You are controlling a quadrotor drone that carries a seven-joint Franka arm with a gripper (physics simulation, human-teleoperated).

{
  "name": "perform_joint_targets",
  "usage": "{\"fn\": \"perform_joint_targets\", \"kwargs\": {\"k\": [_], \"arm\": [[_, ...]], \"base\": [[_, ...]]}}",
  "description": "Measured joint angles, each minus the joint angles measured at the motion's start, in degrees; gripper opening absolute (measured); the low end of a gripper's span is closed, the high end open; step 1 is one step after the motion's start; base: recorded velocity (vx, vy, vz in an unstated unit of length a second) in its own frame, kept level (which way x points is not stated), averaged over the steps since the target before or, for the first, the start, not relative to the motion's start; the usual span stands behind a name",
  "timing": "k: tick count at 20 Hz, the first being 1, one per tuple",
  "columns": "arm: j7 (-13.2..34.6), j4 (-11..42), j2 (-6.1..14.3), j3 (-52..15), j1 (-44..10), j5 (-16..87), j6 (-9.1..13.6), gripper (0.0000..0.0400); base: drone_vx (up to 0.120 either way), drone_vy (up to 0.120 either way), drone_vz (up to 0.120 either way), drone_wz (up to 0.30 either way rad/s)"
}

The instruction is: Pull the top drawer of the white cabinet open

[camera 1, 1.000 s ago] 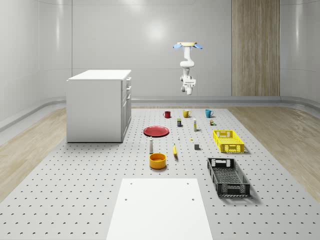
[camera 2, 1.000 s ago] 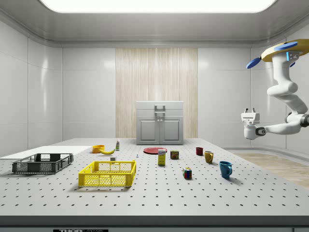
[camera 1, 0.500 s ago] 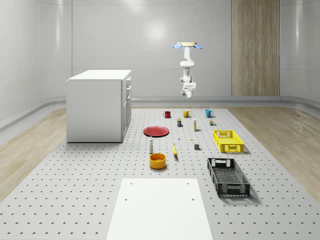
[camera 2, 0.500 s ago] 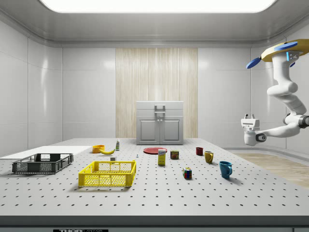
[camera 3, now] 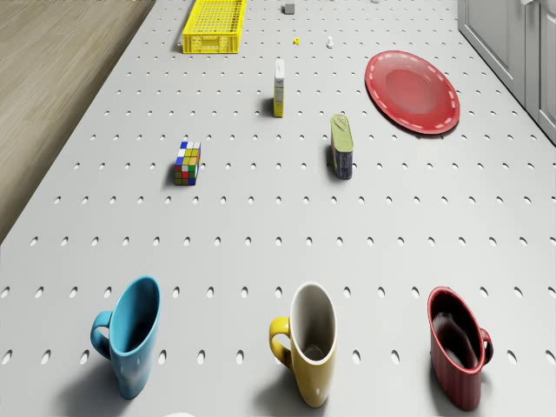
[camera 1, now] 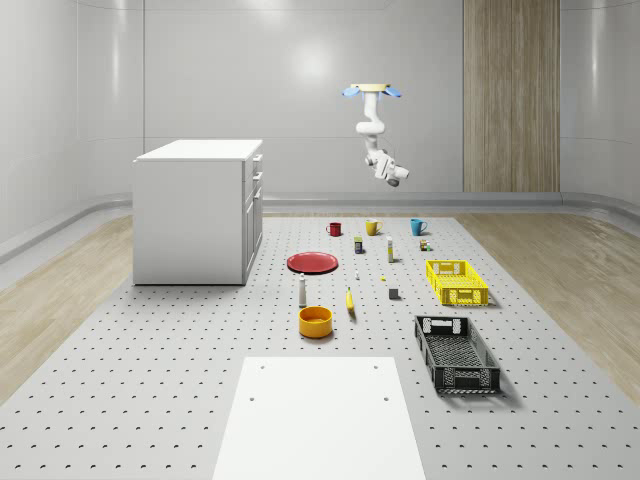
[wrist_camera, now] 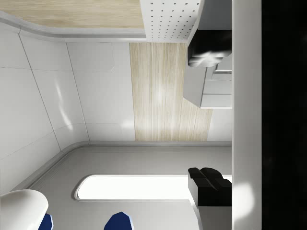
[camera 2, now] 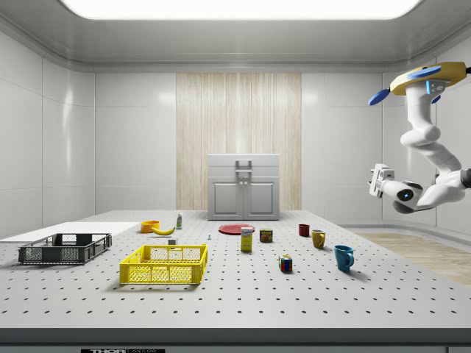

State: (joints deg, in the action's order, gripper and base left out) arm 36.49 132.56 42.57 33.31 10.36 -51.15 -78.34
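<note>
The white cabinet stands on the table at the whole-scene view's left, with its drawer fronts facing right. Its top drawer is closed, a horizontal handle at its middle. The drone hovers high over the table's far end, above the row of mugs and well right of the cabinet. The arm hangs below it. My gripper is in mid air, tilted upward and toward the cabinet, open and holding nothing. In the wrist view the cabinet lies far off.
Below the drone stand a blue mug, a yellow mug and a red mug. Beyond them are a Rubik's cube, a can, a red plate and a yellow crate. A black crate sits nearer.
The arm's wrist swung up and the gripper tilted over toward the cabinet. The drone drifted slightly toward the side view's left. The cabinet is unchanged.
</note>
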Motion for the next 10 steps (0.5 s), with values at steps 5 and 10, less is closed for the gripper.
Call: {"fn": "perform_joint_targets", "kwargs": {"k": [5,10], "arm": [[-0.81,3.44,1.54,4.44,3.46,-5.39,-1.11,0.0306],[-0.76,5.01,3.02,6.86,6.14,-7.01,-2.52,0.0305]], "base": [[0.12,-0.12,0.12,0.0],[0.12,-0.12,0.12,0.0]]}}
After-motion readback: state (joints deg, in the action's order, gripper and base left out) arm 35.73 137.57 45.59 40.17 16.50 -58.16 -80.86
